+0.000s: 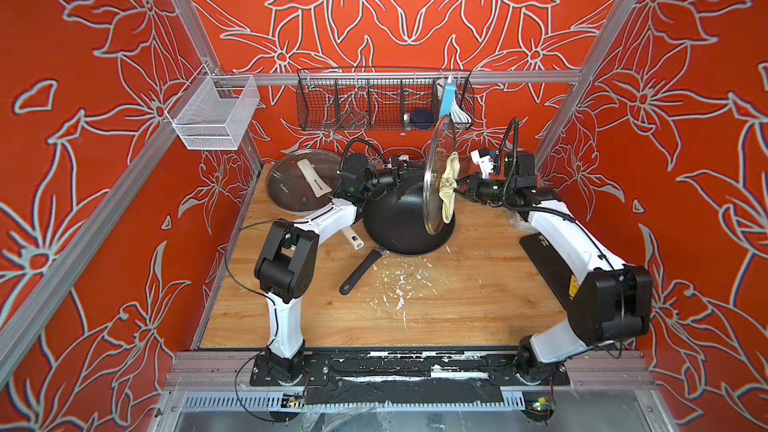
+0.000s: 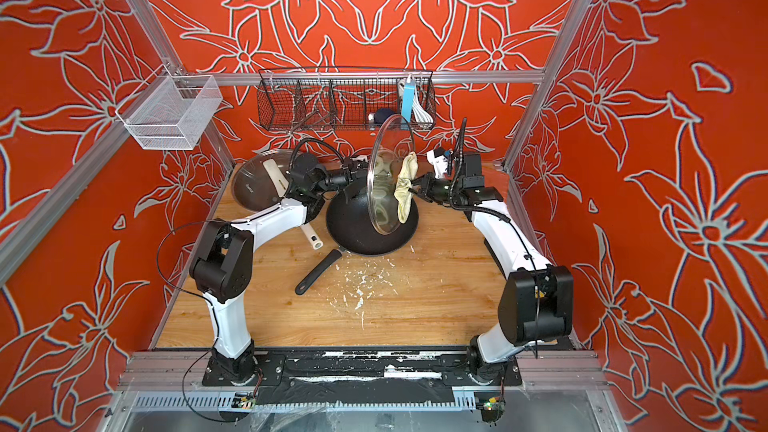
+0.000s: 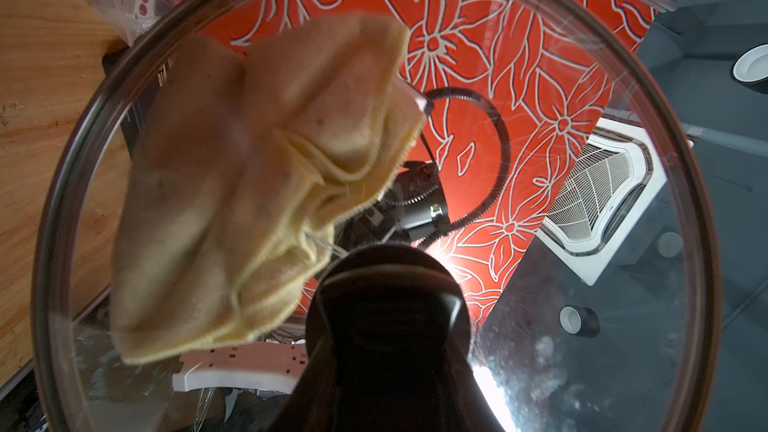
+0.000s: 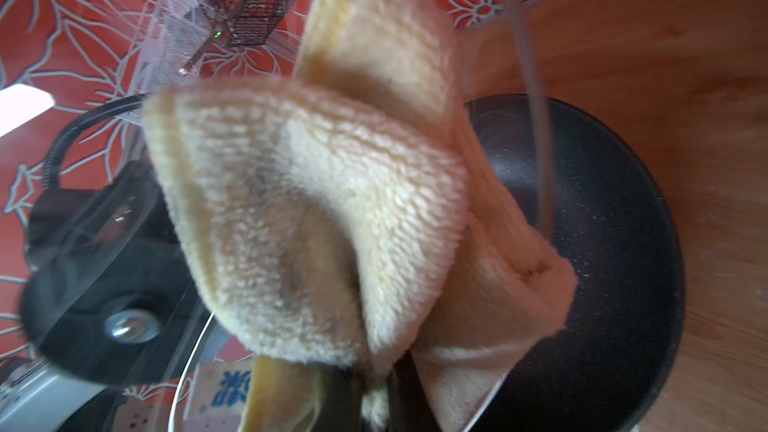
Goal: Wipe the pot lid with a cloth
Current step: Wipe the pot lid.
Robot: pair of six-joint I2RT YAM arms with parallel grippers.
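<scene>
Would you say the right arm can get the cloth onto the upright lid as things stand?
Probably yes: the right gripper, shut on the cloth, sits right beside the lid, which the left gripper holds upright over the pan; nothing shows between cloth and glass.

Pot lid (image 1: 433, 205) upright over pan (image 1: 395, 220), cloth (image 1: 449, 184) against its right face, second lid (image 1: 286, 197) back left

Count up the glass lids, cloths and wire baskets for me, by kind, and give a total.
Glass lids: 2, upright lid, flat lid
Cloths: 1, cream cloth
Wire baskets: 2, white basket, black basket
Total: 5
</scene>
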